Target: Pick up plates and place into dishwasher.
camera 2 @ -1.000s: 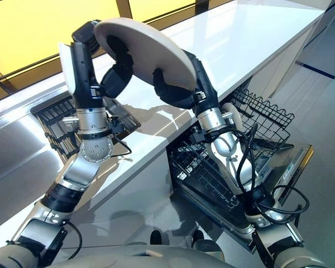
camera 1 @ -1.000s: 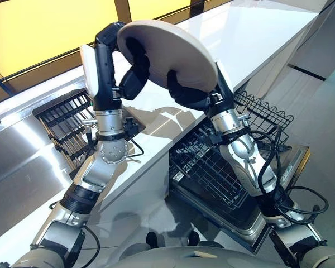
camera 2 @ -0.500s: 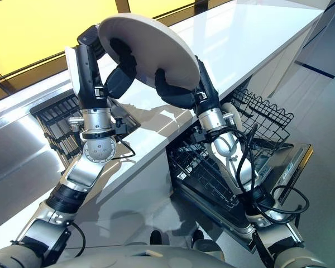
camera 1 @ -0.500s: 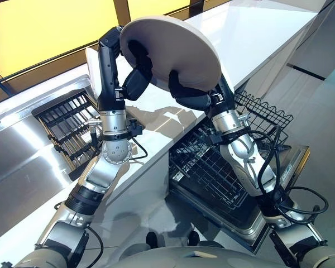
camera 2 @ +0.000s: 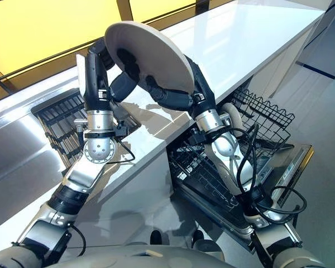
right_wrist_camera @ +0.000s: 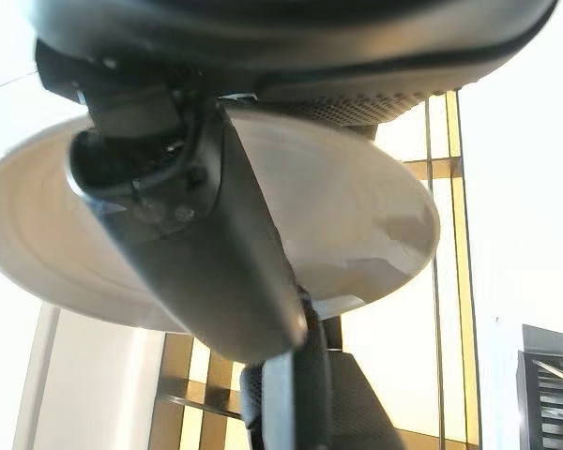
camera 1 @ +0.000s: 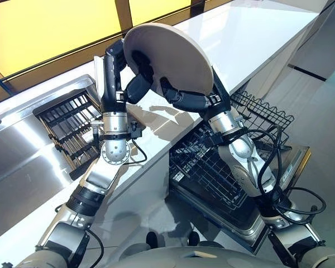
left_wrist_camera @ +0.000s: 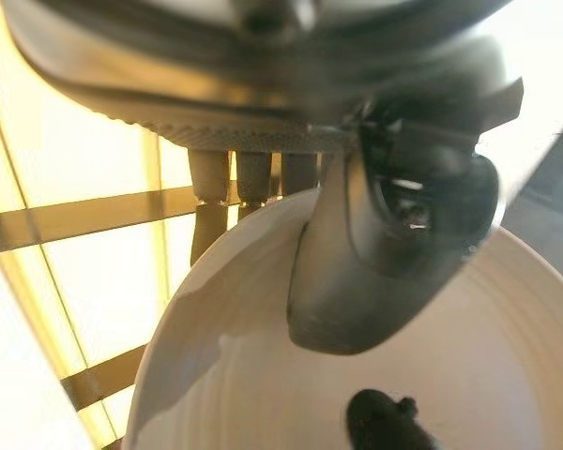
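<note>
Held high over the white counter [camera 1: 251,33] at about 12 o'clock — a round cream plate [camera 1: 170,56], tilted, pinched at its rim from both sides. Gripped by the left hand [camera 1: 135,84] at the plate's 8 o'clock and by the right hand [camera 1: 184,99] at its 5 o'clock, thumbs on the near face, fingers curled behind. Seen lower right at 4 o'clock — the open dishwasher [camera 1: 290,167] with its black wire rack [camera 1: 212,167]; at 9 o'clock, a dark drying rack [camera 1: 67,120].
</note>
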